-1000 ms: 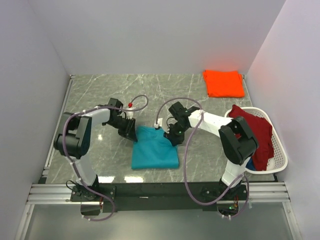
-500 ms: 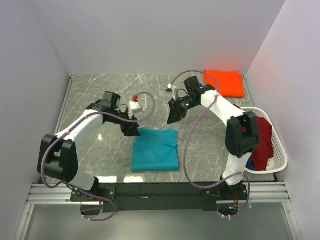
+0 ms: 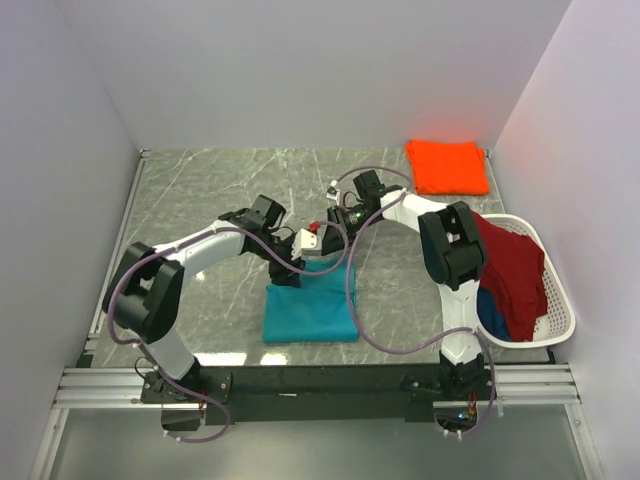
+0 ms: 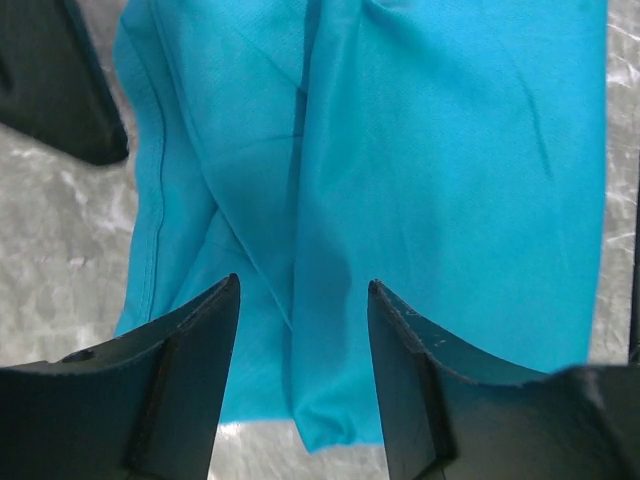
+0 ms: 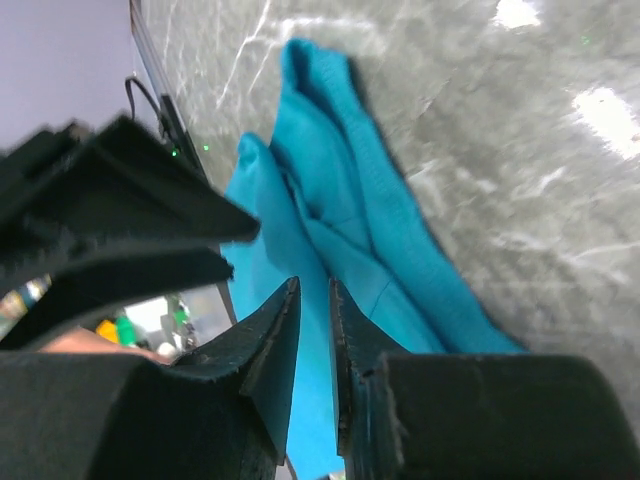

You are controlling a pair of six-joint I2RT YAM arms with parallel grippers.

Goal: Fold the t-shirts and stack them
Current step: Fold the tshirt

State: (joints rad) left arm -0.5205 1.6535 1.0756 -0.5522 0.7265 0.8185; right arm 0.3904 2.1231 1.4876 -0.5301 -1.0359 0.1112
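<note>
The teal t-shirt [image 3: 312,310] lies folded in a rectangle on the marble table near the front middle. It also shows in the left wrist view [image 4: 450,150] and the right wrist view [image 5: 320,170]. My left gripper [image 3: 292,270] hangs open over its far left edge, nothing between the jaws [image 4: 300,290]. My right gripper [image 3: 333,243] is at the shirt's far edge, jaws closed to a narrow slit [image 5: 312,285], with teal showing through it. An orange t-shirt [image 3: 447,166] lies folded at the back right. A dark red t-shirt [image 3: 510,265] and a blue one [image 3: 490,312] are in the basket.
The white plastic laundry basket [image 3: 562,300] stands at the right edge. White walls enclose the table on three sides. The two grippers are close together over the teal shirt's far edge. The right gripper's black finger shows in the left wrist view [image 4: 55,90].
Both arms had swung up and apart from the shirt's far corners. Now they have come back down and together at the middle of its far edge. The teal shirt lies much as before.
</note>
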